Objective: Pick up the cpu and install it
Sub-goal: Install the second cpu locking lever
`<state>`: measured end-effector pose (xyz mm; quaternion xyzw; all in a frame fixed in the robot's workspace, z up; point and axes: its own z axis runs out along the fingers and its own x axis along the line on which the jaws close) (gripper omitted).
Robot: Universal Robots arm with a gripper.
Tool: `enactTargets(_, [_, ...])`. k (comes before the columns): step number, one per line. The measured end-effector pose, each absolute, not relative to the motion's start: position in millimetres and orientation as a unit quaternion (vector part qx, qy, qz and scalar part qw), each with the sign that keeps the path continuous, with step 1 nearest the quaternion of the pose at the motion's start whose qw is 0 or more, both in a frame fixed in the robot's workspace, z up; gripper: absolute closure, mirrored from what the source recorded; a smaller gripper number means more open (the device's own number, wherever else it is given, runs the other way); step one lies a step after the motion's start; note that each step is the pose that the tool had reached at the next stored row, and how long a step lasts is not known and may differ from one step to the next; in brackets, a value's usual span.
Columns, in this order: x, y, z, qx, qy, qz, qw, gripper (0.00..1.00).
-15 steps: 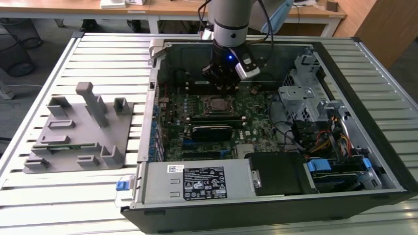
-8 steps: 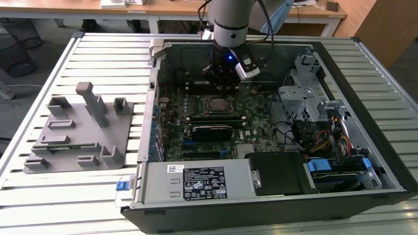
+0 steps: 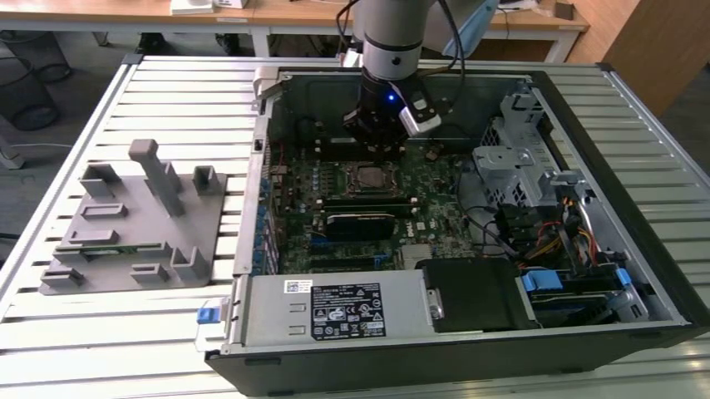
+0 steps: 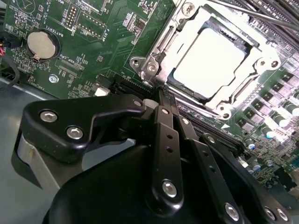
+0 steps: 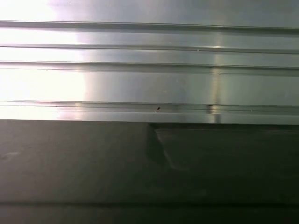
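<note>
Exterior view: the open case [image 3: 466, 332] lies on its side on a slatted metal table [image 3: 178, 91], and its black walls stand up all around the board [image 3: 433, 179], so free room is mostly from above. The arm [image 3: 394, 33] comes down into the case near its far wall. On the exterior view's right a grey drive cage [image 3: 510, 162] and bundles of cables [image 3: 554, 241] stand close to the board; toward the near wall sit a power supply [image 3: 332, 307] and a black cover [image 3: 477, 291]. On the exterior view's left, outside the case, a grey fixture [image 3: 128, 229] rests on the table, well apart from the arm. The cpu [image 3: 367, 175] lies in the socket [image 3: 367, 184] on the board, just under and a little nearer than the gripper [image 3: 375, 148]. In the second wrist view the cpu [image 4: 210, 63] is a flat square with a shiny silver top, much washed out by the light, and it sits inside the metal frame of the socket [image 4: 156, 58], seemingly flat and level with it. The gripper [image 4: 164, 95] has its fingers [image 4: 162, 119] pressed together with nothing between them, and their tips stand just beside the frame's corner, not touching the cpu. A round coin battery [image 4: 41, 44] sits on the board apart from them. The first wrist view shows ribbed metal slats [image 5: 149, 70] above a dark edge [image 5: 149, 163].
</note>
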<state>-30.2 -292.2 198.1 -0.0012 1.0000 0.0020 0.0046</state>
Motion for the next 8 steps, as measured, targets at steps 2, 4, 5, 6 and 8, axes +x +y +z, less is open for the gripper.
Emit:
enactTargets(2, [-30.2, -292.2, 200.1, -0.001, 1.0, 0.002, 0.005, 0.89])
enactTargets(4, [-30.2, -292.2, 200.4, -0.001, 1.0, 0.002, 0.005, 0.89])
enactTargets(5, [-30.2, -292.2, 200.4, -0.001, 1.0, 0.002, 0.005, 0.89])
enactTargets(6, [-30.2, -292.6, 200.6, -0.001, 1.0, 0.001, 0.004, 0.89])
enactTargets(8, [-30.1, -293.6, 200.5, -0.001, 1.0, 0.001, 0.005, 0.89])
